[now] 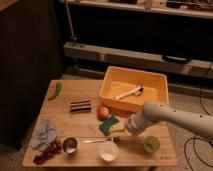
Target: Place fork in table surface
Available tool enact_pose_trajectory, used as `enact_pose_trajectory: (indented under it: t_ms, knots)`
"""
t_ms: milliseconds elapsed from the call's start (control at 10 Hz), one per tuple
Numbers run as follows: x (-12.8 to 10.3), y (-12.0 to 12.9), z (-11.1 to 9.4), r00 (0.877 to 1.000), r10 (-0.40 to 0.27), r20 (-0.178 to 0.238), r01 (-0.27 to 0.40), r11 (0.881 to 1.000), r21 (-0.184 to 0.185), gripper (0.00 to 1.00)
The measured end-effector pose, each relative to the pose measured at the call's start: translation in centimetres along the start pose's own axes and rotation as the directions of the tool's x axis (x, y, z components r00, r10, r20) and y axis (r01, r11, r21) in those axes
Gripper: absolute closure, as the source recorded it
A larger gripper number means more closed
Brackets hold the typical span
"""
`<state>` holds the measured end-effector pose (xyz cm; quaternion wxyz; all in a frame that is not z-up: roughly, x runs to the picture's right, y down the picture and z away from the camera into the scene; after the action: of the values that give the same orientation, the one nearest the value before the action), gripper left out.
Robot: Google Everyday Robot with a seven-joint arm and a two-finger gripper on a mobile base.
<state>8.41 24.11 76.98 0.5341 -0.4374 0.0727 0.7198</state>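
Observation:
The fork (100, 140) is a slim silvery utensil lying flat on the wooden table surface (75, 120) near the front edge, handle pointing left. Its right end lies just below my gripper (122, 131). The gripper hangs low over the table at the end of the white arm (165, 116), which reaches in from the right. It sits between a green sponge (109, 124) and a white bowl (108, 150). I cannot tell if the gripper touches the fork.
A yellow-orange bin (150, 80) at the back right holds a white-handled utensil (127, 92). An orange (103, 112), a dark striped item (80, 105), a green pepper (56, 90), a blue cloth (44, 132), grapes (46, 152), a metal bowl (69, 145) and a green cup (151, 144) are spread over the table.

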Motion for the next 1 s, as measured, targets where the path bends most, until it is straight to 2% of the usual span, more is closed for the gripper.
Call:
enact_pose_trajectory:
  t_ms: [100, 500, 1000]
  knots:
    - [0.1, 0.6, 0.4, 1.0, -0.015, -0.017, 0.015, 1.0, -0.019, 0.2]
    - [0.8, 1.9, 1.2, 0.997, -0.048, -0.061, 0.045, 0.997, -0.055, 0.2]
    - [1.5, 3.0, 1.3, 0.994, -0.074, -0.082, 0.067, 0.995, -0.08, 0.2]
